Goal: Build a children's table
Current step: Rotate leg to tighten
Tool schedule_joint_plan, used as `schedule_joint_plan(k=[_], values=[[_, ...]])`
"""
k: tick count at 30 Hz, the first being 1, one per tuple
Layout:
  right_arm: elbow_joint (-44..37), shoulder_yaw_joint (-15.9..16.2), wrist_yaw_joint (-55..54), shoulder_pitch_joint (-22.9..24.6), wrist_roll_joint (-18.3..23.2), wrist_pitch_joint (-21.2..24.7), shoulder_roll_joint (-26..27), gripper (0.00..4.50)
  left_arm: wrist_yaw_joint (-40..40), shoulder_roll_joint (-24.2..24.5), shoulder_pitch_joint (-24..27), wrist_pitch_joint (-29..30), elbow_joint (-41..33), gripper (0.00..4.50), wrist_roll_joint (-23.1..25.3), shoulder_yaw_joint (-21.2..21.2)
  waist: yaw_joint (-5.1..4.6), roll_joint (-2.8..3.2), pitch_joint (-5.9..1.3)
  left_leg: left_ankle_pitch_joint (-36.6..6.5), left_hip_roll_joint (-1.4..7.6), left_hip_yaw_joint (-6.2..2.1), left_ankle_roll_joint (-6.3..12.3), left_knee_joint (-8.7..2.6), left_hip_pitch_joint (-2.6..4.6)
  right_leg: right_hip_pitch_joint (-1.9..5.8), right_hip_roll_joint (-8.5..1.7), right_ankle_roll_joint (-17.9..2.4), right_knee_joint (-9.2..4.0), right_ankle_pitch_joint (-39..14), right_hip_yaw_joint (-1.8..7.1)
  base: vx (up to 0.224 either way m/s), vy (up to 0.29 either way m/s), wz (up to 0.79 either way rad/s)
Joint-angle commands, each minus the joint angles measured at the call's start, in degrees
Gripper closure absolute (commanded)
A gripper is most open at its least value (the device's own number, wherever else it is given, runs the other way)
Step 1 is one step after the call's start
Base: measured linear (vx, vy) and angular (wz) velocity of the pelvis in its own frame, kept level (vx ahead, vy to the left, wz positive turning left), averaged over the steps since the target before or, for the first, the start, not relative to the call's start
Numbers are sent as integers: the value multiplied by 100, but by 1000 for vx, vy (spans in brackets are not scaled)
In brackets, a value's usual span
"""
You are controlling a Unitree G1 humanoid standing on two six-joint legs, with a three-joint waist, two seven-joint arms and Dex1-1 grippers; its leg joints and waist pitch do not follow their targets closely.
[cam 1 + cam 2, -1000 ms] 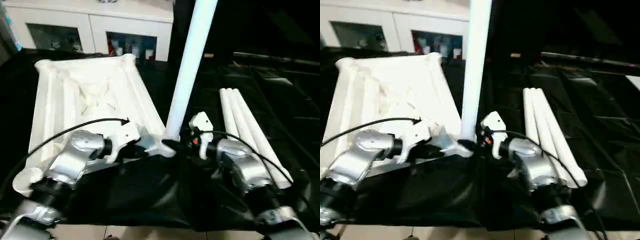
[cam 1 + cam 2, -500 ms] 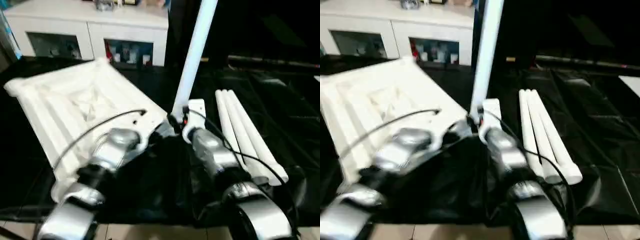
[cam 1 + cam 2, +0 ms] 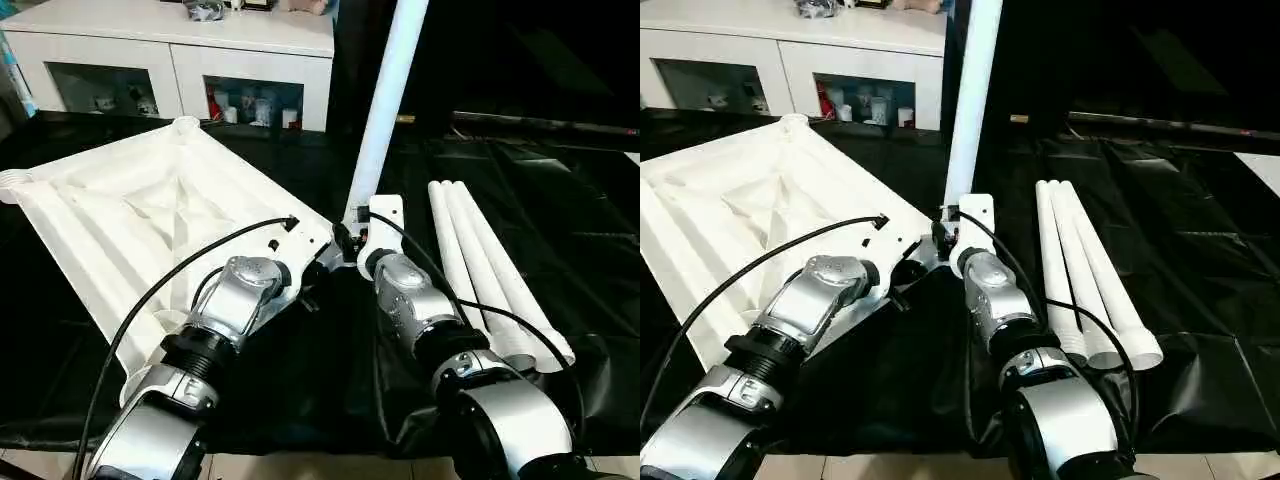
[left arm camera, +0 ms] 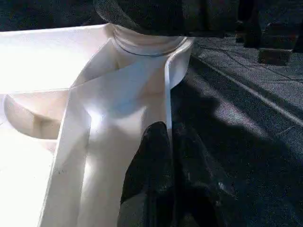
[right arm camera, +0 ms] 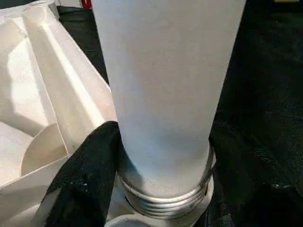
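No text, label, brand, number or sign can be read anywhere in these views. The white plastic parts near the grippers carry no printing that shows. The small items on the cabinet shelves well beyond the grippers are too small to make out any lettering.

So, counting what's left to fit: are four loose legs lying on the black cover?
No, three loose legs lie together there; a fourth leg stands upright at the tabletop's corner.
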Motion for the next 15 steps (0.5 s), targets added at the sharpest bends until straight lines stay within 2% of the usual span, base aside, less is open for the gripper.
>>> schedule_joint_plan(k=[1,4,6,7,9,10,12,14,15], values=[[380,82,218,116,-95,123,-32,116,-209,-7,80,-188,-141,450,-122,-40,-8,46,-210,-2350,-88,69,-87,-445,-33,108,-158,-677,-574,-2171,62,0,0,0],[262,-1,401,83,-18,56,-135,96,-404,87,142,-286,-229,450,-188,-39,-4,42,-230,-2129,-78,86,-46,-434,-46,129,-151,-795,-535,-1753,71,0,0,0],[52,-13,699,109,26,34,-262,83,-628,207,219,-428,-323,450,-246,-55,25,40,-281,-1480,-79,113,49,-395,-92,201,-141,-974,-439,-813,72,0,0,0],[-244,-10,1058,180,98,71,-397,69,-880,344,298,-607,-405,450,-300,-84,32,38,-280,-1162,-88,128,128,-374,-118,223,-133,-1054,-409,-451,69,0,0,0],[-350,-14,1189,211,135,94,-436,57,-967,383,326,-670,-438,450,-322,-95,55,32,-291,-777,-92,151,245,-340,-120,249,-128,-1187,-358,102,76,0,0,0],[-594,45,1483,295,148,133,-553,39,-1060,474,365,-641,-493,450,-329,-111,64,42,-280,-699,-96,157,307,-343,-118,256,-120,-1248,-353,241,69,0,0,0],[-785,84,1672,369,167,190,-640,39,-1151,546,390,-636,-525,450,-337,-127,69,59,-280,-635,-81,154,324,-343,-105,268,-127,-1306,-341,306,66,0,0,0],[-1264,199,2093,572,214,369,-840,20,-1392,709,451,-716,-587,450,-353,-173,70,76,-278,-662,-87,154,328,-347,-83,280,-112,-1336,-351,293,61,0,0,0],[-1840,376,2589,844,258,587,-1070,9,-1632,870,529,-747,-678,450,-368,-208,70,79,-261,-664,-77,157,349,-353,-71,276,-102,-1333,-364,349,63,0,0,0]])
